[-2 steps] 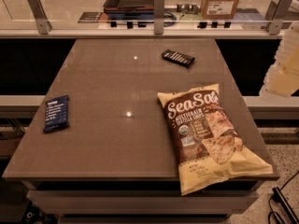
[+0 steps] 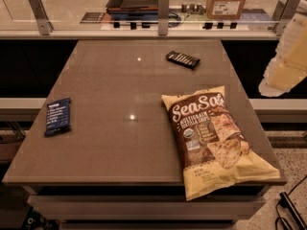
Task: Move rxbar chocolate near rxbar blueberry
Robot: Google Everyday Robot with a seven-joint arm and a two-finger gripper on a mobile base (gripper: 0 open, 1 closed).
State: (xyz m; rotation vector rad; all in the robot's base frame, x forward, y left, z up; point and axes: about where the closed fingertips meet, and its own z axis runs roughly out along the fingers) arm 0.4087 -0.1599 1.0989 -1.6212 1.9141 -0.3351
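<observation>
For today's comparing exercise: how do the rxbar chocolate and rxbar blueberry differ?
The rxbar chocolate is black; the rxbar blueberry is dark blue. The chocolate lies far, right of centre, angled crosswise; the blueberry lies at the left edge, pointing front to back. Both are small flat bars with white text, flat on the table. The gripper hangs off the table's right side, touching neither.

The tabletop [image 2: 110,147] is plain grey-brown with 2 small white glints. The rxbar chocolate [image 2: 183,59] is black with rows of white text. The rxbar blueberry [image 2: 58,116] is dark blue with white text lines. The chip bag [image 2: 211,143] is yellow with a brown panel and white lettering. The gripper [image 2: 286,56], at the right edge beyond the tabletop, is pale cream.
</observation>
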